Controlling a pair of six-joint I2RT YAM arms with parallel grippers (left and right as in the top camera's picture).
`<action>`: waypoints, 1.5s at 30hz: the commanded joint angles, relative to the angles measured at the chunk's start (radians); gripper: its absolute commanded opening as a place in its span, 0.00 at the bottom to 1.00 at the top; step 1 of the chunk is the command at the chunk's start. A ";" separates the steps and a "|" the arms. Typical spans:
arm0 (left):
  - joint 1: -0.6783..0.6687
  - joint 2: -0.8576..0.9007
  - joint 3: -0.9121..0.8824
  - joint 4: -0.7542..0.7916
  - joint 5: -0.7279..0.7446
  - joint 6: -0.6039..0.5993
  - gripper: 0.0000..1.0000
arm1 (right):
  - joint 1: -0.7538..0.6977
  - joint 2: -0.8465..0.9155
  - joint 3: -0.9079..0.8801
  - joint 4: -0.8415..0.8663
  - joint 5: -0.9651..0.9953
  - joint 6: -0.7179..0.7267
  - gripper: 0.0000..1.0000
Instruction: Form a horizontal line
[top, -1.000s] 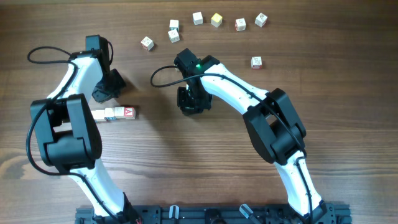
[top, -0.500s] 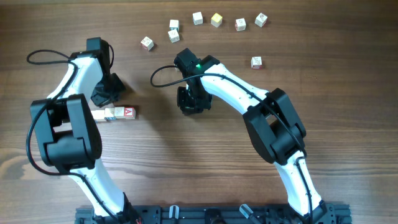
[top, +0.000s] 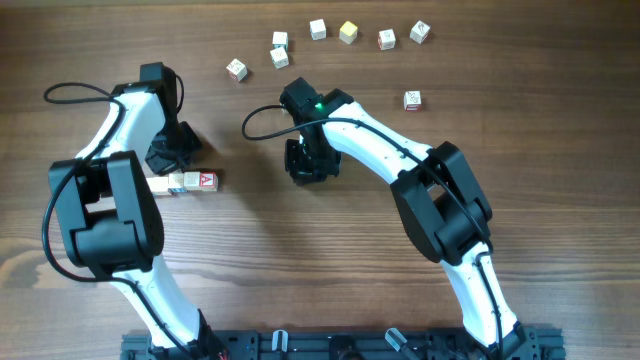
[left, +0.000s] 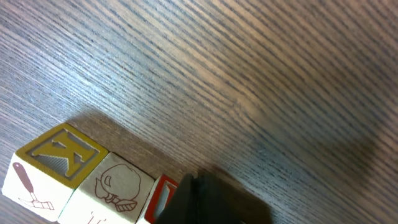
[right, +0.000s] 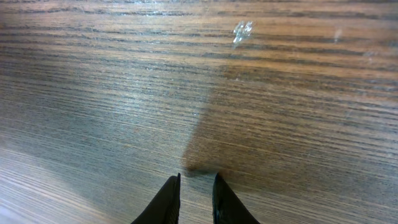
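- As it was seen from overhead, the horizontal line (top: 185, 181) was found on the left part of the table (top: 300, 260), with its long axis running left to right and its red "A" end (top: 207, 180) turned toward the middle.
- The left gripper (top: 168, 150) was placed just beside the line, on its far side. Its jaws were closed together and nothing was held.
- In the left wrist view, the row (left: 93, 177) was seen at the lower edge, close against the dark fingers (left: 211, 199).
- The right gripper (top: 308, 165) was set well apart, off the "A" end. Its jaws were parted only narrowly, with nothing between them.
- The left arm was judged the nearer to the line, while the loose cubes (top: 318, 29) lay far off along the top.
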 joint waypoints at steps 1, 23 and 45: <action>0.002 0.012 0.000 -0.009 -0.018 -0.021 0.04 | -0.002 0.053 -0.029 0.007 0.095 0.006 0.20; 0.002 0.012 0.000 -0.034 -0.017 -0.021 0.04 | -0.002 0.053 -0.029 0.008 0.094 0.007 0.20; 0.002 0.012 0.000 -0.042 -0.017 -0.024 0.04 | -0.002 0.053 -0.029 0.008 0.095 0.005 0.20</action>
